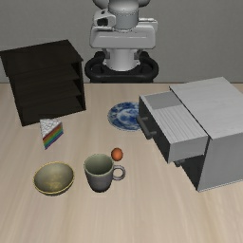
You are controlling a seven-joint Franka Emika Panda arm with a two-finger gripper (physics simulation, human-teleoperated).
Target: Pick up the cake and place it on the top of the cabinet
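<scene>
- Pincer [120, 13] sits high at the back; how far open, cannot tell.
- Cake [51, 133] lies on the table [142, 209], just before the dark shelf unit [45, 81], well apart from the grey cabinet [214, 123].
- Between them: plate [124, 115], mug [100, 172]; bowl [54, 178] nearby.

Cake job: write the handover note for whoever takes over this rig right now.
Arm: drawn back at its base, well away from the cake.
Cake: on the table, just in front of the dark cabinet, at the exterior view's left.
Nearby: bowl, mug, blue plate; grey drawer unit at the exterior view's right, one drawer pulled out.
Done: nothing yet; the cake is not on the cabinet.
Left: reach the cake, grasp it, lift it, set it on the cabinet top.
</scene>
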